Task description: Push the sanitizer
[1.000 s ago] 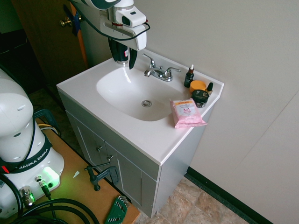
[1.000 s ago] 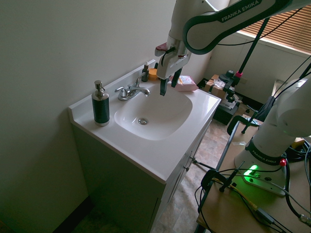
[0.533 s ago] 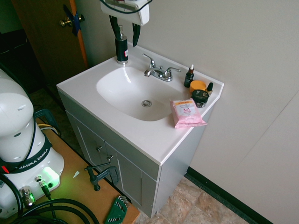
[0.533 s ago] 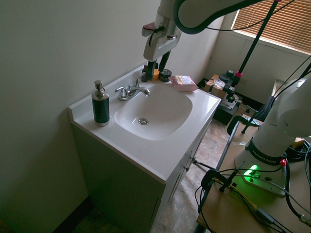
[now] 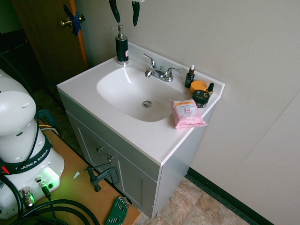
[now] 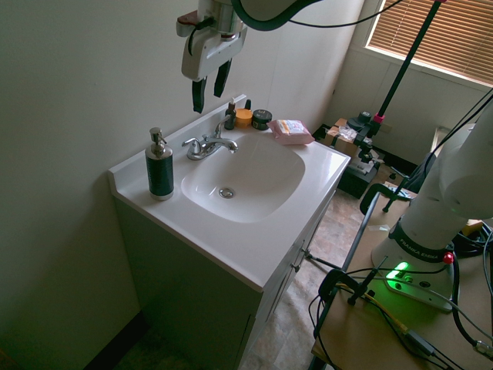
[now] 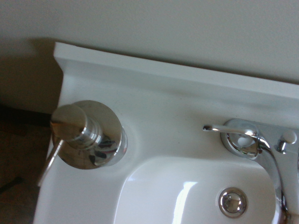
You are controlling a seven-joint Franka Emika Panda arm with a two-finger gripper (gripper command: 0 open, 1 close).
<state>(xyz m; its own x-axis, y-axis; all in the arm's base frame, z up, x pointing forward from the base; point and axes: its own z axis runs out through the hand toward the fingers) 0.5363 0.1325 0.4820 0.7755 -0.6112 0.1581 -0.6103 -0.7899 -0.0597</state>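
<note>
Push not yet made, by the look of it. The sanitizer (image 5: 122, 44) stands upright on the back corner of the table (image 5: 89, 89), at the far end from the toiletries, between the basin (image 5: 133, 91) and the wall, nothing touching it. The pincer (image 5: 124, 10) hangs well above it, fingers spread and empty, pointing down; in the second exterior view it sits above the stretch between the bottle and the faucet (image 6: 208, 144). The wrist view looks straight down on the silver pump head (image 7: 86, 135).

Left to do: come down beside the bottle and shove it.

Room: the raised backsplash lip (image 7: 163, 70) blocks travel toward the wall. The table's side edge lies just beside the bottle, so a push that way risks a drop. The basin slope is near on the other side. Toward the faucet or along the rim to the front seems the safer run.
</note>
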